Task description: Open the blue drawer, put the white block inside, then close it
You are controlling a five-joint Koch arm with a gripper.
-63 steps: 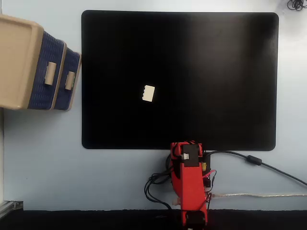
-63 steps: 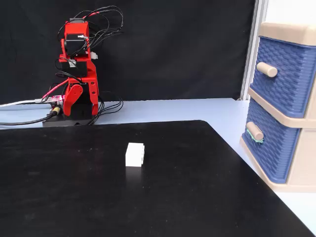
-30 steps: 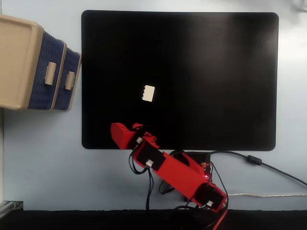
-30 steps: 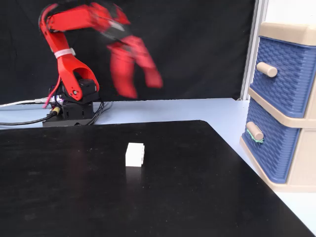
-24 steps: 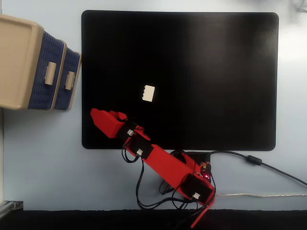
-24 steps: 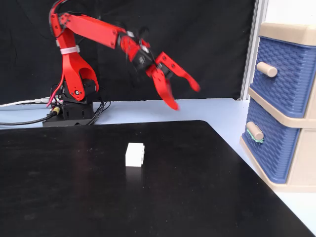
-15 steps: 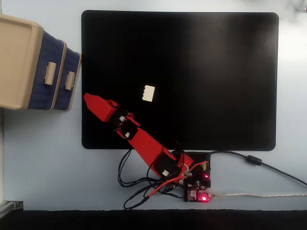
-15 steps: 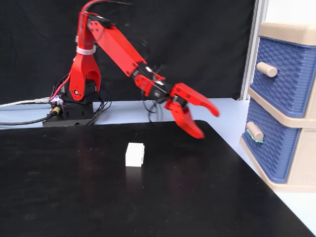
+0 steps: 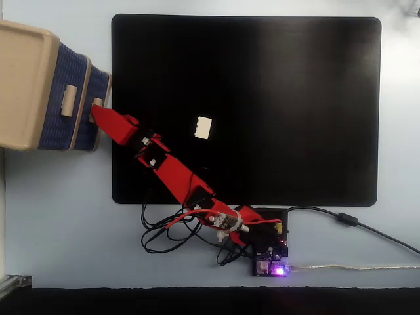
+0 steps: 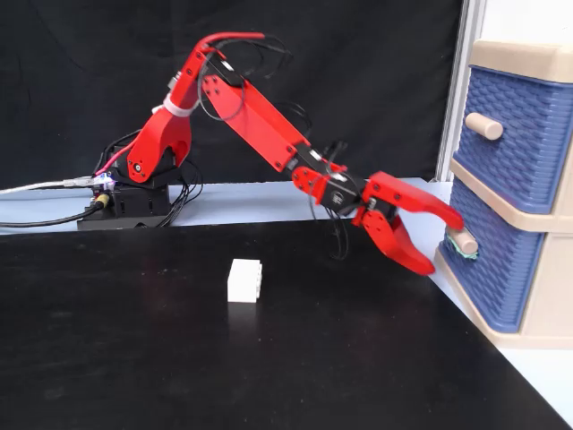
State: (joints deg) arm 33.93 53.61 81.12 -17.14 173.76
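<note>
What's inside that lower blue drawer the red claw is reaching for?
Nothing inside shows: the lower blue drawer is shut, its woven front hiding the contents. Only its beige handle is visible, with the open gripper at it. The white block sits outside on the black mat.

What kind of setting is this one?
Probably a hobbyist's tabletop test bench: a small red arm with loose wiring, a black mat, and a plastic drawer unit as prop.

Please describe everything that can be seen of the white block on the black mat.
The white block is a small off-white toy brick, apparently plastic, with a notched edge that shows from above. It rests flat on the black mat, left of the mat's centre in that view. Nothing touches it; the red gripper is away at the drawers, jaws open.
</note>
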